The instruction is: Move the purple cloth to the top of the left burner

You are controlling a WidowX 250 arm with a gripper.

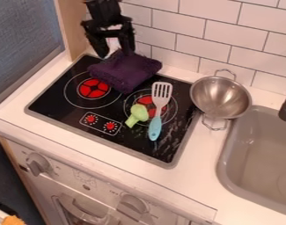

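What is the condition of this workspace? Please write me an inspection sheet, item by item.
Surface: black cooktop with two burners, set in a white counter.
Job's things: purple cloth, bunched at the back, reaching the rear edge of the left burner.
Clutter: green toy and turquoise-handled spatula on the right burner; metal bowl beside the cooktop.
Gripper: fingers apart, at the cloth's rear; firm hold uncertain.
Cables: nothing seen.
Surroundings: tiled wall behind, sink at right.
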